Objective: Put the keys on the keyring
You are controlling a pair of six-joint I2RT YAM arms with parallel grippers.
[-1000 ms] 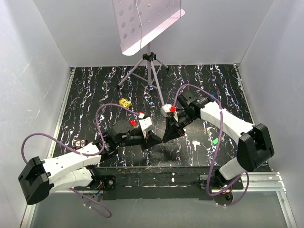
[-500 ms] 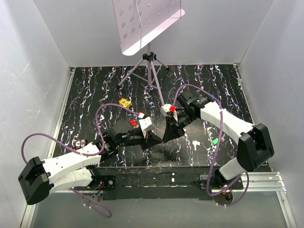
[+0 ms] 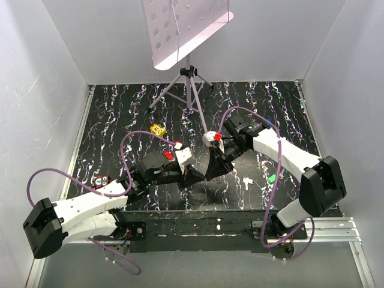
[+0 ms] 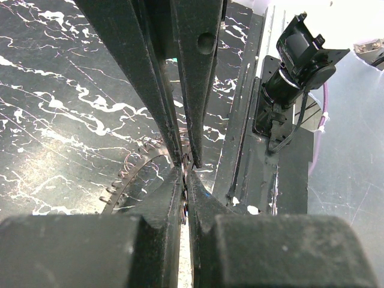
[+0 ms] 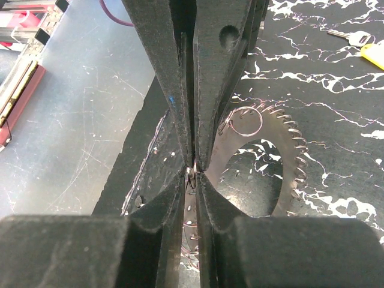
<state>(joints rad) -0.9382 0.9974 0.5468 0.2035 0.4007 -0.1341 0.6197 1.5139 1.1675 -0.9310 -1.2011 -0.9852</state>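
Observation:
The keyring (image 5: 273, 141) is a flat grey toothed ring with thin wire loops on its teeth, and its toothed edge (image 4: 123, 180) also shows in the left wrist view. Both grippers meet tip to tip over its rim, so the top view hides it. My left gripper (image 4: 185, 175) is shut with the ring's rim pinched edge-on. My right gripper (image 5: 193, 174) is closed to a narrow slit on the rim, with a small wire loop at its tips. A green key (image 3: 272, 178) lies to the right, and a few keys (image 3: 101, 180) lie to the left.
A yellow block (image 3: 158, 129) sits on the dark marbled mat (image 3: 270, 108). A tripod stand (image 3: 189, 90) with a perforated plate (image 3: 180, 27) rises at the back. A silver key blade beside a yellow piece (image 5: 372, 55) lies past the ring. White walls enclose three sides.
Both arms have hardly moved. The grippers stay tip to tip at the ring, not shifted.

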